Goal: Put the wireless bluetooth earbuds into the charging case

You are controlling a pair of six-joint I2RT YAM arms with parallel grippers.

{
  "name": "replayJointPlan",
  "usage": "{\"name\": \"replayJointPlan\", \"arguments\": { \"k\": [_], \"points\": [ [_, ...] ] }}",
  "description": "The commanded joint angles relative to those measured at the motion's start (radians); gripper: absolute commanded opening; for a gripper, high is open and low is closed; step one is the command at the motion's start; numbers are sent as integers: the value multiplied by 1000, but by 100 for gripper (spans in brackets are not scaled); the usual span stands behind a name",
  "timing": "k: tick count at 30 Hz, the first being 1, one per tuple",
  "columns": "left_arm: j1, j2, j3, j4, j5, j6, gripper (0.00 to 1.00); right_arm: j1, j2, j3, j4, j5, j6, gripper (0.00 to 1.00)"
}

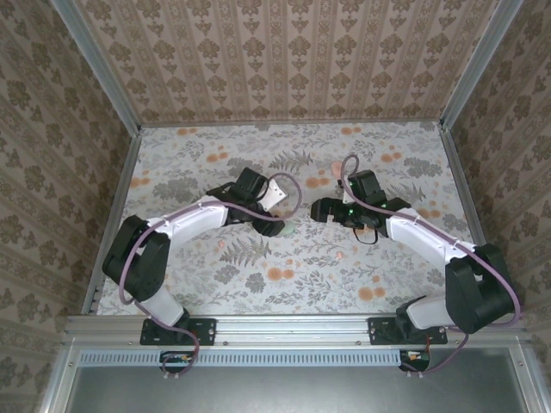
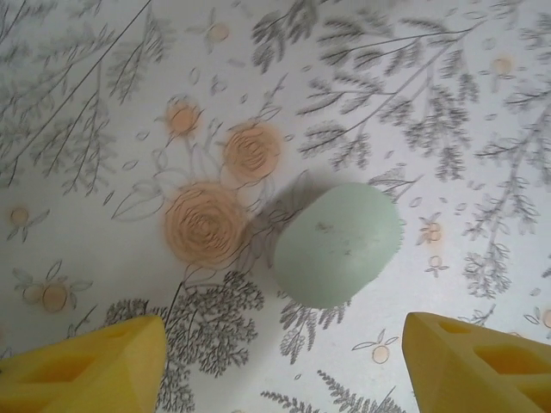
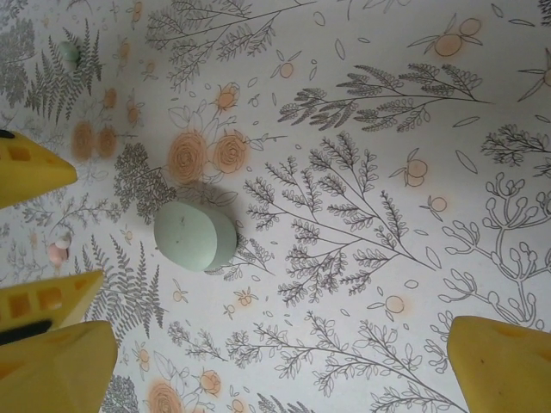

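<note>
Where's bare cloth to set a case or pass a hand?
Free: the far strip of the table under the back wall, and the near middle between the left arm base and right arm base. Crowded: the centre, where the left gripper and right gripper flank the mint case.

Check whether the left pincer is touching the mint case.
Apart. The left wrist view shows patterned tablecloth between the mint case and each yellow finger of the left pincer, which is open.
</note>
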Motion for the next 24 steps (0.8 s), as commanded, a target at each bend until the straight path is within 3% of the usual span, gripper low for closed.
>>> {"name": "replayJointPlan", "arguments": {
  "k": [1,4,9,16,24],
  "points": [
    [-21,2,-45,100,128,181,73,6,2,17,-46,-4,5,100],
    [-32,48,-29,75,146,306,74,6,-37,-38,-25,17,34,100],
    [-11,125,50,17,161,392,75,6,-75,-82,0,35,68,100],
    [-9,261,194,-118,187,440,76,6,-116,-91,-28,64,47,100],
    [-49,305,229,-195,175,443,76,4,-187,-127,-21,100,34,100]
  ]
}}
